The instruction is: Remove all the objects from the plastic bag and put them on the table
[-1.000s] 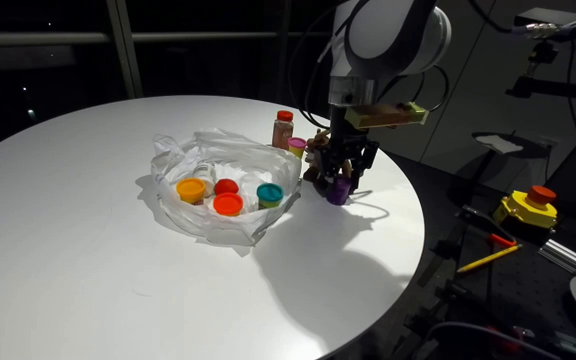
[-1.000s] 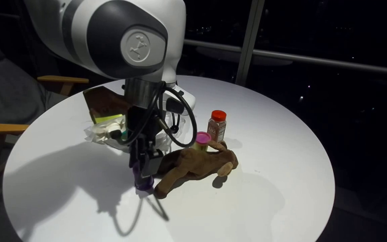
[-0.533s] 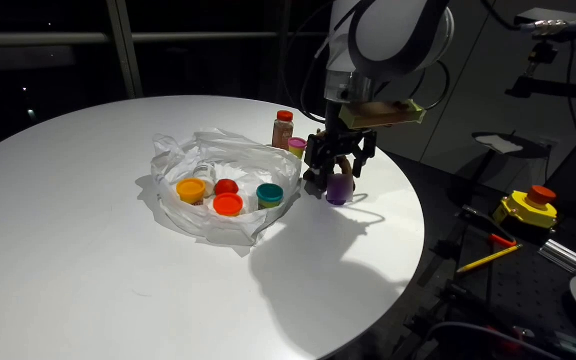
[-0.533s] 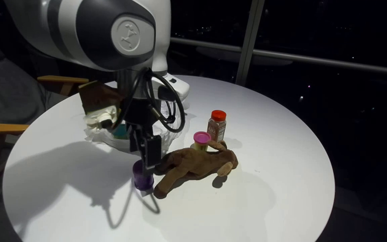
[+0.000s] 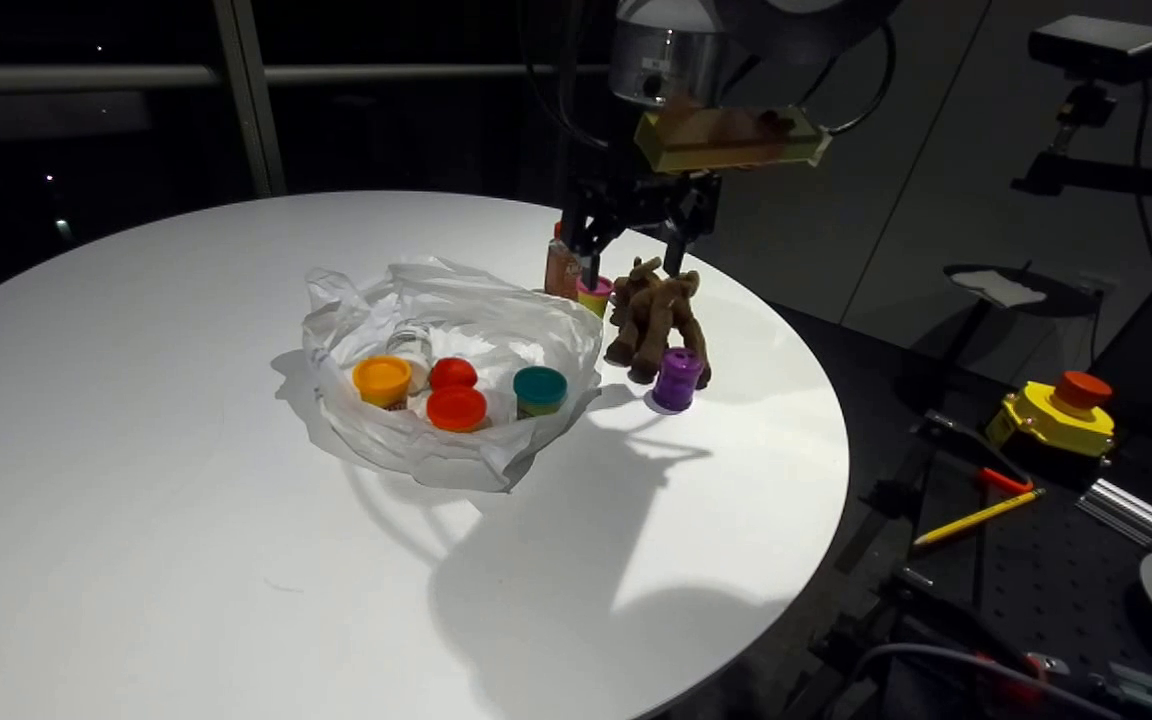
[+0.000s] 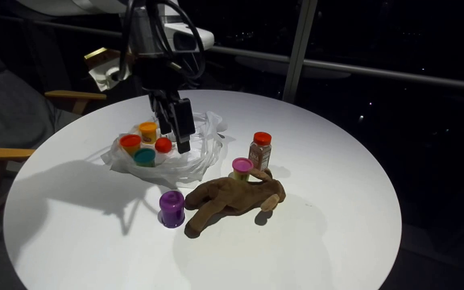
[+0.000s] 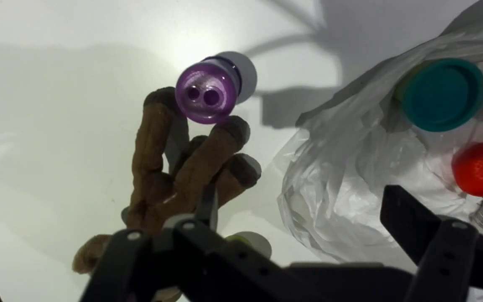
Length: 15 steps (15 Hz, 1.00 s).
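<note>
The crumpled white plastic bag (image 5: 556, 325) lies open on the table. In it are an orange-lidded tub (image 5: 382, 380), a red-lidded tub (image 5: 456, 408), a teal-lidded tub (image 5: 540, 388), a red ball (image 5: 453, 374) and a white bottle (image 5: 410, 345) lying tilted. A purple container (image 6: 172, 209) stands upright on the table by the feet of a brown plush animal (image 6: 236, 195). A pink-lidded tub (image 6: 242, 167) and a red-capped bottle (image 6: 260, 155) stand behind the plush. My gripper (image 5: 633, 268) is open and empty, raised above the table. In the wrist view its fingers (image 7: 301, 191) are wide apart.
The round white table (image 5: 186, 540) has its edge close to the purple container and plush. A wooden-armed chair (image 6: 6, 153) stands beside the table. A dark bench with a yellow-and-red emergency stop (image 5: 1051, 418) and a pencil (image 5: 979, 517) is off the table.
A second ago my gripper was down around the purple container. It has opened, let go and risen, shifting towards the bag. The container stays standing on the table.
</note>
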Each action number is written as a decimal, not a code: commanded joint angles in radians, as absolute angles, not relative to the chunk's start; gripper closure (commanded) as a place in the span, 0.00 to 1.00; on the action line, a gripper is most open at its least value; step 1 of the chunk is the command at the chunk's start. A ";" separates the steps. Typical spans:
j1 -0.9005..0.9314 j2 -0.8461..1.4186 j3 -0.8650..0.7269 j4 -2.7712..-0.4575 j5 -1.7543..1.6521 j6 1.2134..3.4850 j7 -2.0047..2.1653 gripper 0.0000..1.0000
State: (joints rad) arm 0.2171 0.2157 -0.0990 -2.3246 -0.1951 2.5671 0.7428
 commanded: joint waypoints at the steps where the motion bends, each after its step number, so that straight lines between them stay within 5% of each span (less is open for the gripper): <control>1: 0.219 0.303 -0.072 -2.183 -0.279 2.479 0.730 0.00; 15: 0.203 0.486 0.080 -2.034 -0.134 2.440 0.307 0.00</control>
